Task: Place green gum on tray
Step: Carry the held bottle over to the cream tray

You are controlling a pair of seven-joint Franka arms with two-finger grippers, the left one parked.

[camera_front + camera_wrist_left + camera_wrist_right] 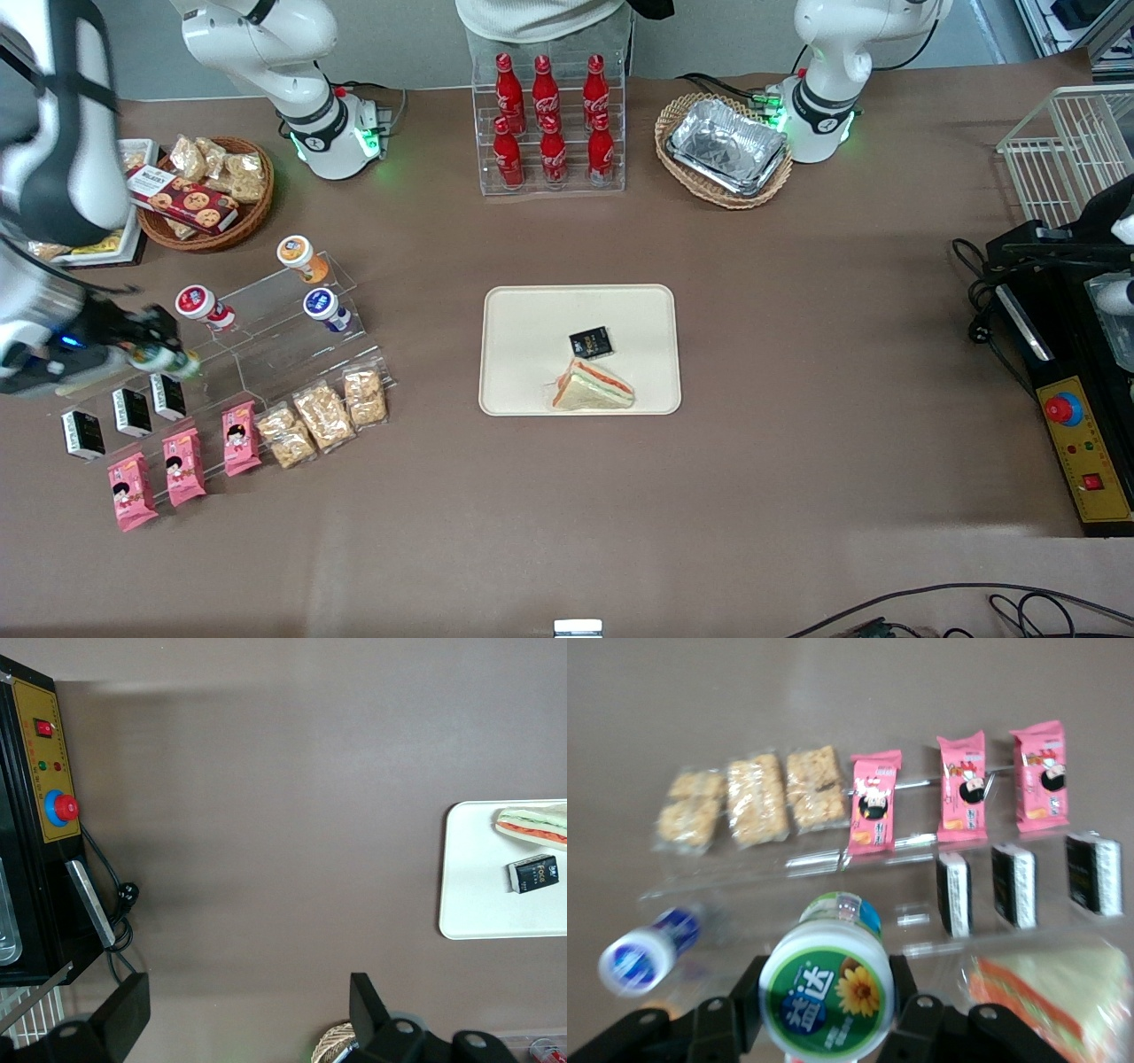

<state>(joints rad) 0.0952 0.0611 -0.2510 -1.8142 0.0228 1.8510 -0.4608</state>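
Note:
The green gum is a small white bottle with a green-rimmed lid and a sunflower label. It sits between the black fingers of my right gripper, which is shut on it. In the front view the gripper holds the gum over the clear stepped stand, toward the working arm's end of the table. The cream tray lies mid-table, well away from the gripper. It also shows in the left wrist view, tray.
A sandwich and a black packet lie on the tray. The stand holds red-lidded, orange-lidded and blue-lidded bottles, black packets, pink packets and cereal bars. A snack basket and cola rack stand farther from the camera.

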